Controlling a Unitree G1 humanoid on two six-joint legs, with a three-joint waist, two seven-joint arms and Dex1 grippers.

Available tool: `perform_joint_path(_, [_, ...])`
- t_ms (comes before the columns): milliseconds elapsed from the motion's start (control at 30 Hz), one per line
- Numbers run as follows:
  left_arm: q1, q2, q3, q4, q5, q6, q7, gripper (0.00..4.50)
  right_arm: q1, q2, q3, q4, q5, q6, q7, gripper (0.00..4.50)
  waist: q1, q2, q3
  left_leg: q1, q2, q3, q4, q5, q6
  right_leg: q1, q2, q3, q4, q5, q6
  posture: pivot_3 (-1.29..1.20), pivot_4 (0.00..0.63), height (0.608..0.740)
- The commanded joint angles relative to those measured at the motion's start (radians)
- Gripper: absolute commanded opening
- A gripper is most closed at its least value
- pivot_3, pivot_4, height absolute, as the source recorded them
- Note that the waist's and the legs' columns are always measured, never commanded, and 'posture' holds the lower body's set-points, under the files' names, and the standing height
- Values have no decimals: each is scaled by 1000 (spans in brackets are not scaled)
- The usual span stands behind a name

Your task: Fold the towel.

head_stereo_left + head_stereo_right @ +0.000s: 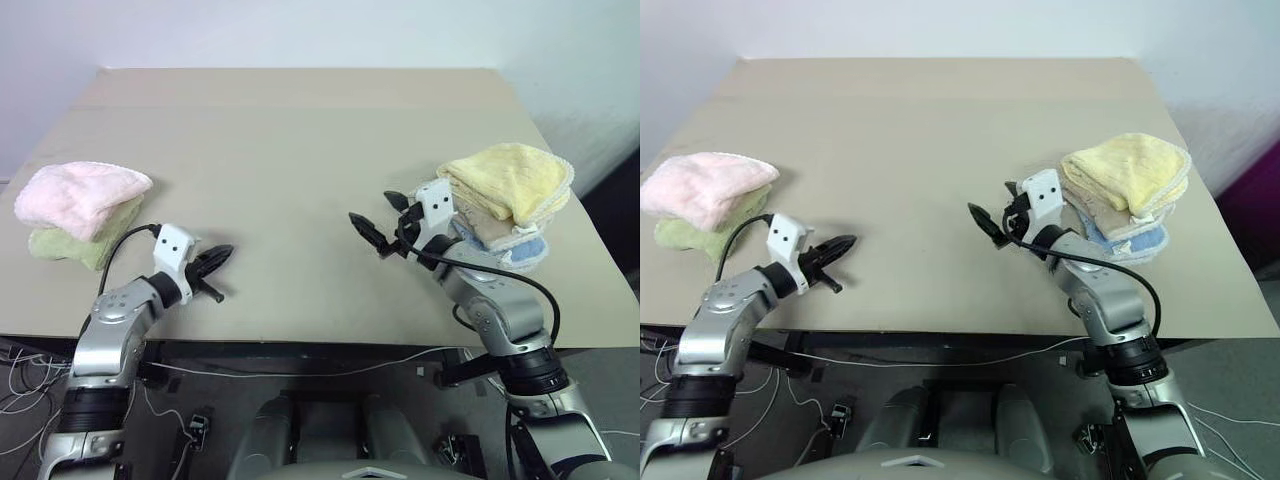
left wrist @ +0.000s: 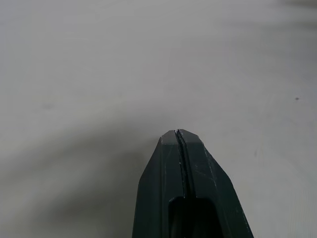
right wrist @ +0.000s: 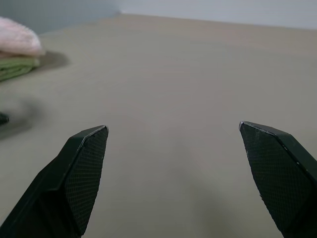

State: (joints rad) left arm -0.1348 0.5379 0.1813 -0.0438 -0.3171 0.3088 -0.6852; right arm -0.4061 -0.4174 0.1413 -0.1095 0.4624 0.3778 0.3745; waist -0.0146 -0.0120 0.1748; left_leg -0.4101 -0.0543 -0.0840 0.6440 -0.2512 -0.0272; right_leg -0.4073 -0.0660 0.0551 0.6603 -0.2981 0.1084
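Observation:
The pale yellow towel lies folded on top of a small pile at the table's right side. My right gripper hovers just left of that pile, pointing left across the table, away from the towel. Its jaws are wide open and empty, as the right wrist view confirms. My left gripper is low over the table's front left part, shut with nothing in it; its fingertips press together above bare tabletop. Neither gripper touches the towel.
Under the yellow towel lie a beige towel and a blue-edged cloth. At the left edge a pink fluffy towel rests on a green one. The tan table stretches between the piles.

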Motion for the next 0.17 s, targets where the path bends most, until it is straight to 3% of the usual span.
perform_joint_path(33, [30,13,39,-84,-24,16,19,0,-5,28,-4,3,-42,-38,34,4453,1,0,0,0,0,0,0,0,0,0,0,0,0,0,0,0,150,740])
perform_joint_path(167, [33,11,37,-99,-27,29,28,0,5,60,-8,3,-73,-40,51,4453,2,0,0,0,0,0,0,0,0,0,0,0,0,0,0,0,150,740])
